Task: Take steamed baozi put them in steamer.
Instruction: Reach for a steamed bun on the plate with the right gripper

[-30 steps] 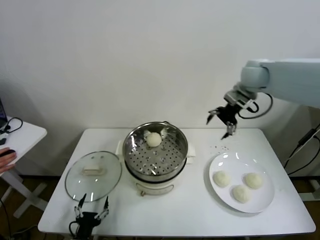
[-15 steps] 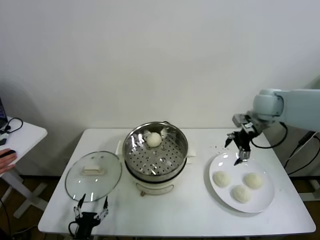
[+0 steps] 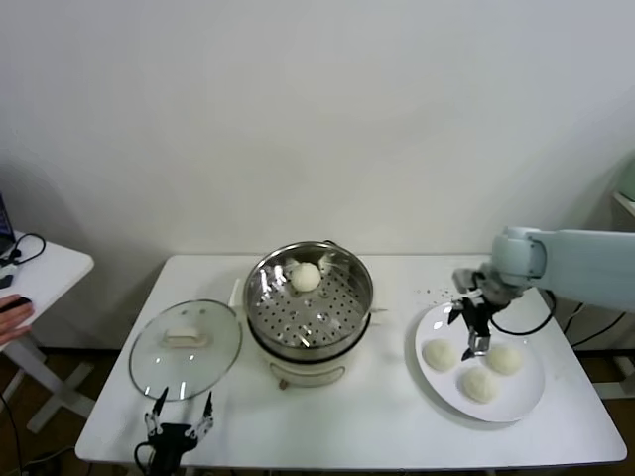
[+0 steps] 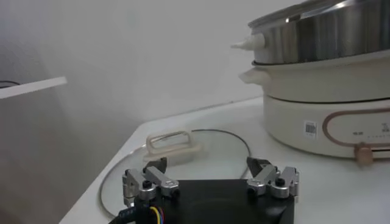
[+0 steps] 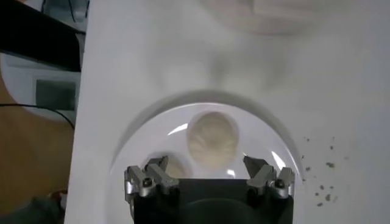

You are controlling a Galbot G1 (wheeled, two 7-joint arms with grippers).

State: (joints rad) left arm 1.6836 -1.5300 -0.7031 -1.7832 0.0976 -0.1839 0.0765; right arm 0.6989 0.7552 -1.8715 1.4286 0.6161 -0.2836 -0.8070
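The right gripper [image 3: 470, 330] hung over the white plate [image 3: 437, 390] at the right side of the table [image 3: 397, 426], its fingers spread wide and holding nothing. In the right wrist view the same open fingers [image 5: 149, 179] framed one bun [image 5: 212, 140] on the plate, with a second bun partly hidden behind the gripper body.

Three steamed baozi lay on that plate: one toward the steamer side [image 3: 440, 354], one farther right [image 3: 503, 358], and one nearest the table's front edge [image 3: 479, 385]. The gripper stood above the gap between the first two. A fourth bun [image 3: 305, 277] already sat on the perforated floor of the steamer [image 3: 310, 307], toward its far wall (the steamer stood at the middle of the table, uncovered).

The glass lid [image 3: 186, 349] lay flat on the table to the steamer's left. The left gripper [image 3: 179, 421] waited low at the table's front edge, just before the lid, its fingers [image 4: 146, 182] also spread and empty.
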